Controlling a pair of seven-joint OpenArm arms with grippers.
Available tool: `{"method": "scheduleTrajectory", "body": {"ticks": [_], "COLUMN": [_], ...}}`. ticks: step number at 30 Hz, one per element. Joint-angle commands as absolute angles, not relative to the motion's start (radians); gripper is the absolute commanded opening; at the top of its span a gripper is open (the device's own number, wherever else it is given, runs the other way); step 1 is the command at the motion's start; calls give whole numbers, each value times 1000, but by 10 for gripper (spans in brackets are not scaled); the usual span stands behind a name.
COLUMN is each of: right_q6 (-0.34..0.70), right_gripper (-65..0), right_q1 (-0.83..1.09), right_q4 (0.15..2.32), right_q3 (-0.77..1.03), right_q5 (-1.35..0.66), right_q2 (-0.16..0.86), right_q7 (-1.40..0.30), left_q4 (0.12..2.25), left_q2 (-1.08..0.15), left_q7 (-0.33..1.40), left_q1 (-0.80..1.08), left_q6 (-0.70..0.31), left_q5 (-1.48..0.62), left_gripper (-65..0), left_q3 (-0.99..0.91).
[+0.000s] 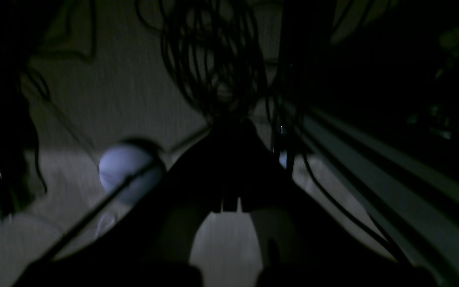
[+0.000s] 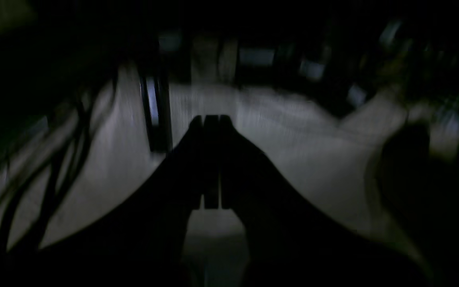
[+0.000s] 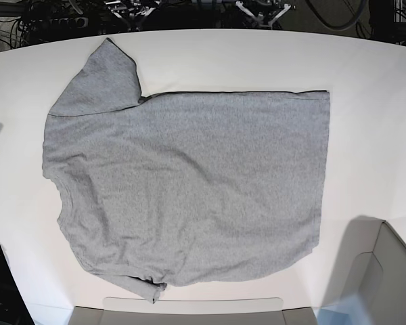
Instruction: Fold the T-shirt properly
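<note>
A bright white table [image 3: 365, 74] — tangled dark cables [image 3: 47, 20] beyond its far edge.

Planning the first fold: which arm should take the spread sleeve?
Probably right: the sleeve of the T-shirt lies on its side of the table. The right gripper and left gripper are shut, empty.

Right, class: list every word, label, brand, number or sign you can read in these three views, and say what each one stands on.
None can be read.
T-shirt: the face that shows in the base view is plain grey, with no print or label visible.
Table: bare white, no markings.
Both wrist views are too dark and blurred to show any text.
</note>
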State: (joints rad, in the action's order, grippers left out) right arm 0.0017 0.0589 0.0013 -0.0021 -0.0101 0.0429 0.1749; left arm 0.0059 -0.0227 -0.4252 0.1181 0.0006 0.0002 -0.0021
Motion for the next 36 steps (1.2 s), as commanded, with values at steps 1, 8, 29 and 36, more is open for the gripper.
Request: {"method": "scheduleTrajectory", "body": {"ticks": [1, 8, 29, 36], "right_q6": [7, 7, 8, 8], "right_gripper": [-649, -648, -647, -647], "right_q1": [90, 231, 524, 739], "right_q4": [0, 0, 140, 539], "right_q3": [1, 2, 2, 1], "right_q5": [-15, -16, -170, -170], "right_q2": [65, 113, 153, 154], "right_q7": [220, 601, 1155, 1153], "left_q4": [4, 1, 216, 619], "left_q2": [-24, -50, -53, -53], "left_q7": [-484, -855, -1342, -1339], "left_q1": [153, 262, 535, 757], "left_q6": [2, 2, 2, 7], "left_q5": [1, 4, 2, 2], "left_gripper": [-649, -645, -643, -643], "left_q3": [-5, -2, -5, -5]}}
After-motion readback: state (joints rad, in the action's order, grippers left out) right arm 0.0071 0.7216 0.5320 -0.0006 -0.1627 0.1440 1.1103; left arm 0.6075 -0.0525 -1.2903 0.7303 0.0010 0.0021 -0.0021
